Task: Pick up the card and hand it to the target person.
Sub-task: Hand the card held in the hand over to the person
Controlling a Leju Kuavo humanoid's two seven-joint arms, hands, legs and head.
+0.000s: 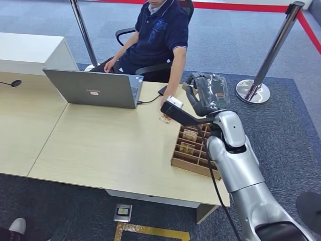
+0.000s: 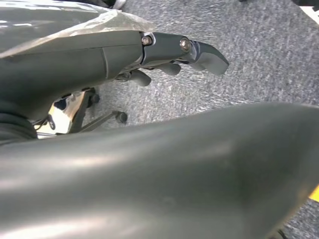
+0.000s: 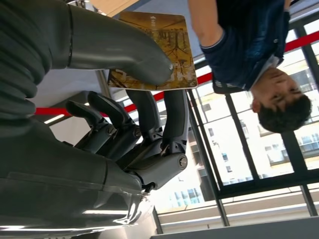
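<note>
The right hand (image 3: 124,99) held the card (image 3: 158,50) pinched between the thumb and the darker fingers (image 3: 150,119), raised over the desk's (image 1: 98,145) far right part, just past the tray (image 1: 193,150) of card slots. The person (image 1: 159,35) sat at the far side of the desk, forearm reaching down so that their hand (image 1: 165,100) rested on the desk just left of the robot's hand. In the wrist view the card's free end pointed towards that forearm.

To do the handover well, the hand should probably carry the card a little further left and far, keeping it level with the free end forward, and keep the pinch until the person takes hold.

Room looked tight in places: the tray lay right under the wrist, the laptop (image 1: 96,88) and its cable stood to the left, and a stanchion (image 1: 261,75) stood off the desk's far right corner. Another small card (image 1: 165,118) lay on the desk near the person's hand. The open path was the short gap above the desk between the tray and the person.

The left hand (image 2: 169,55) hung over grey carpet with its fingers loosely extended, holding nothing.
</note>
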